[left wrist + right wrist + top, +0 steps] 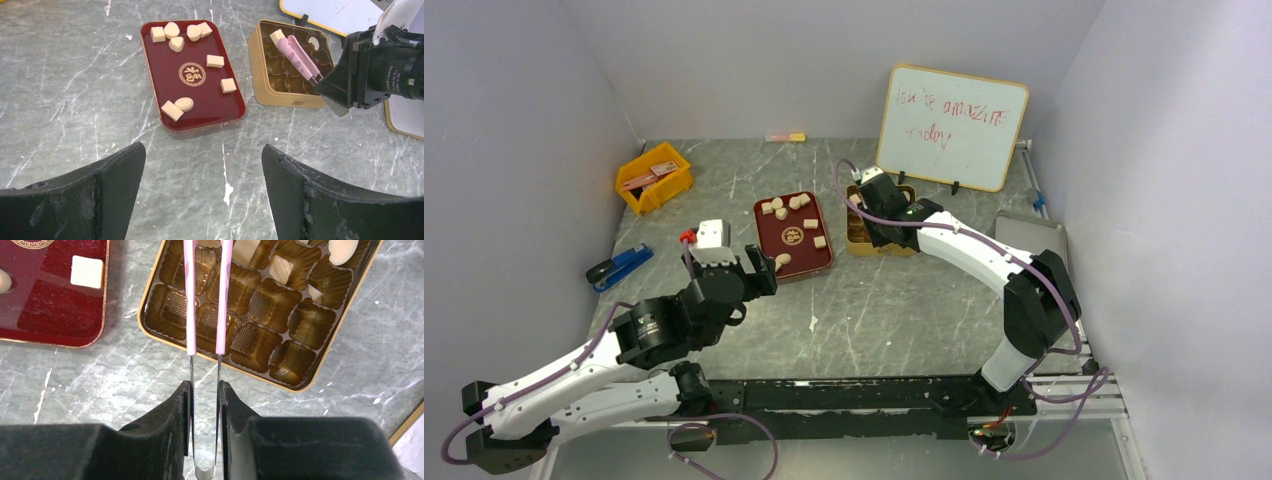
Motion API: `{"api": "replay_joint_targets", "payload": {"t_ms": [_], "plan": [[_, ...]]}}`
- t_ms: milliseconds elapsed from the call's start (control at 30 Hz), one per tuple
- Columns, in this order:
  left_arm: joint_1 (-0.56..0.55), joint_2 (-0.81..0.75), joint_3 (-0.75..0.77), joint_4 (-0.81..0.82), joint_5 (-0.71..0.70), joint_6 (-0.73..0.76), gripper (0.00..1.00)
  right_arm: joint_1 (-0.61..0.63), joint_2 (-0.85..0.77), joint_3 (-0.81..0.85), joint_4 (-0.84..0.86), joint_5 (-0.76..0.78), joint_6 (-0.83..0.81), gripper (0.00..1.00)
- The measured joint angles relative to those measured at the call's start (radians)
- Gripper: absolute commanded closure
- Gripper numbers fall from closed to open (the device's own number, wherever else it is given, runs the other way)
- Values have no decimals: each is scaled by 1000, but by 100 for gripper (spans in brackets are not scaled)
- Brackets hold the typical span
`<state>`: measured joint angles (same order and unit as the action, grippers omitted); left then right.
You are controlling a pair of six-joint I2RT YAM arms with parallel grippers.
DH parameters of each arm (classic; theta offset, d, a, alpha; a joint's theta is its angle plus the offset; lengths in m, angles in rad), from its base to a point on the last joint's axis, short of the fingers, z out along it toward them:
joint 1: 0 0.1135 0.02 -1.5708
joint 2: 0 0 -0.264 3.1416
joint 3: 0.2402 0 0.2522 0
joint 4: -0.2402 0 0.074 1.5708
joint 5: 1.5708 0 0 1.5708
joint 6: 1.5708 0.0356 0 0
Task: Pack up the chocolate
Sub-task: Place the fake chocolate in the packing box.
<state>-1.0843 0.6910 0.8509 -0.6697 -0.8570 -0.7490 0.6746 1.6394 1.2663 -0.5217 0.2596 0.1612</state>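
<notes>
Several pale chocolate pieces [215, 61] lie on the dark red tray [165, 75]. A few more chocolate pieces [281, 267] sit in the cups of the gold tin [260, 372]. My right gripper [205, 387] is shut on metal tongs with pink arms [222, 300] that reach over the tin. The arms stand slightly apart and their tips run off the top of the right wrist view. In the left wrist view the tong tips [287, 42] lie beside a piece [277, 36] at the tin's far corner. My left gripper [204, 155] hovers open and empty over the table, just in front of the tray.
A whiteboard [952, 125] leans behind the tin [856, 235]. A yellow bin [654, 178] and a blue tool [619, 266] lie left of the tray [774, 240]. A grey metal tray [1029, 232] sits at the right wall.
</notes>
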Motion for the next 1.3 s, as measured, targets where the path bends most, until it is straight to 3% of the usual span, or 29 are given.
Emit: {"api": "replay_joint_targets", "payload": {"t_ms": [1300], "plan": [[0, 14, 0, 15, 4, 0, 10, 0, 0, 0, 0, -5, 0, 71]]}}
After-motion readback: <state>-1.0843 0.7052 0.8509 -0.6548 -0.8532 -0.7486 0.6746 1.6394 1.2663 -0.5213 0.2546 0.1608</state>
